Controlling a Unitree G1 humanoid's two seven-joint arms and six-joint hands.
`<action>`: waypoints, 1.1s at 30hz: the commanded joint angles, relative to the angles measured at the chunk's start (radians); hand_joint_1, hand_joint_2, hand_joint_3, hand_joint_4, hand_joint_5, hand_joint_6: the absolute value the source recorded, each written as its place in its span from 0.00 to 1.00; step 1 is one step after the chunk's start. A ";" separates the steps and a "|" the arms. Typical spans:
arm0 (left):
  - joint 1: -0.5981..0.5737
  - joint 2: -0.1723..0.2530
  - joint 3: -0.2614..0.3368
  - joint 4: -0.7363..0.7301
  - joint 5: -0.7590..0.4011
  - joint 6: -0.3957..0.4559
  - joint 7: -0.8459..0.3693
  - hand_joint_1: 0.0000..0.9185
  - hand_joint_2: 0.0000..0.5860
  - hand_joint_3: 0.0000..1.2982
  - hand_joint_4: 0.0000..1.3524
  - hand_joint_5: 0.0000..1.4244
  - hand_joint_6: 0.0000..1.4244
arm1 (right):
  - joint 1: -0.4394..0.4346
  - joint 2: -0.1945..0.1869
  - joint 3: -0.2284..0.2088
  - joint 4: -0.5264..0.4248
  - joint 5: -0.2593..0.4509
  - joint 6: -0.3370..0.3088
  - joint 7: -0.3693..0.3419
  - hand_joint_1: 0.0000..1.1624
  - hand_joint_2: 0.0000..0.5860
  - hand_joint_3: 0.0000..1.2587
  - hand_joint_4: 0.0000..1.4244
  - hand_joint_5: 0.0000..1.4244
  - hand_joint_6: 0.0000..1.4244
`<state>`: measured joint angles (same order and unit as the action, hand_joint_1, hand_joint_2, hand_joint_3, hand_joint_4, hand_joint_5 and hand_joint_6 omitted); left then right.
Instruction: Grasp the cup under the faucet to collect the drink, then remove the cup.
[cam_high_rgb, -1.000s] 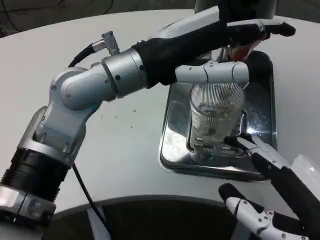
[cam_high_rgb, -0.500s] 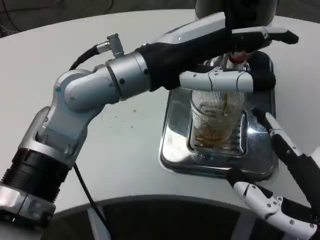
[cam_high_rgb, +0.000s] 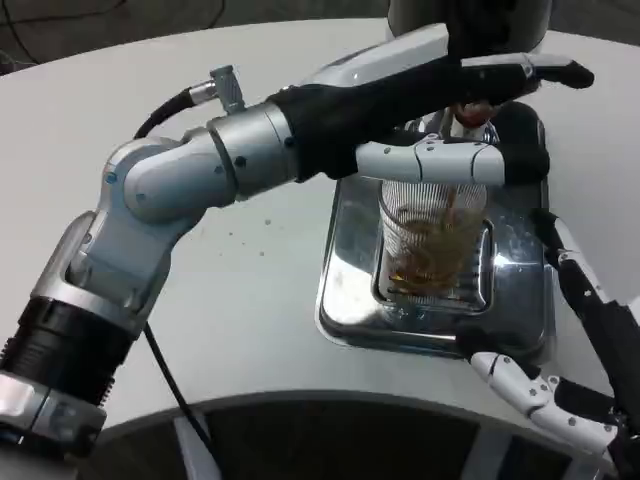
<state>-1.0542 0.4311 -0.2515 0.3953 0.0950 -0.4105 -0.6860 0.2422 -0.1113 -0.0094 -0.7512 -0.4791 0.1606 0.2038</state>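
While amber drink fills the cup (cam_high_rgb: 432, 245), the right hand (cam_high_rgb: 565, 350) waits open

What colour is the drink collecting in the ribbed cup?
Amber-brown liquid fills the lower part of the clear ribbed cup, seen in the head view.

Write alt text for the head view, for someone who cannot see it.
A clear ribbed cup stands on a metal drip tray while brown drink pours into it from the faucet above. The left hand reaches across over the cup at the faucet. The right hand waits open beside the tray on the white table, apart from the cup.
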 joint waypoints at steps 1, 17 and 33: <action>0.049 0.018 -0.025 0.007 0.043 0.023 -0.034 0.00 0.19 0.11 0.03 0.04 0.04 | -0.040 -0.008 0.010 0.060 0.013 -0.047 -0.052 0.49 0.46 0.00 0.00 0.02 0.00; 0.058 0.027 -0.015 -0.028 0.035 0.035 -0.030 0.00 0.19 0.11 0.03 0.04 0.04 | -0.216 -0.003 0.055 0.318 0.054 -0.162 -0.203 0.51 0.45 0.00 0.01 0.04 0.00; 0.067 0.048 -0.002 -0.073 0.023 0.049 -0.037 0.00 0.21 0.12 0.03 0.04 0.04 | -0.331 -0.002 0.066 0.462 0.095 -0.216 -0.266 0.52 0.42 0.01 0.03 0.05 0.00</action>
<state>-1.0241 0.4556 -0.2432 0.3240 0.0910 -0.3756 -0.6867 -0.0758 -0.1237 0.0488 -0.3155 -0.3922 -0.0377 -0.0454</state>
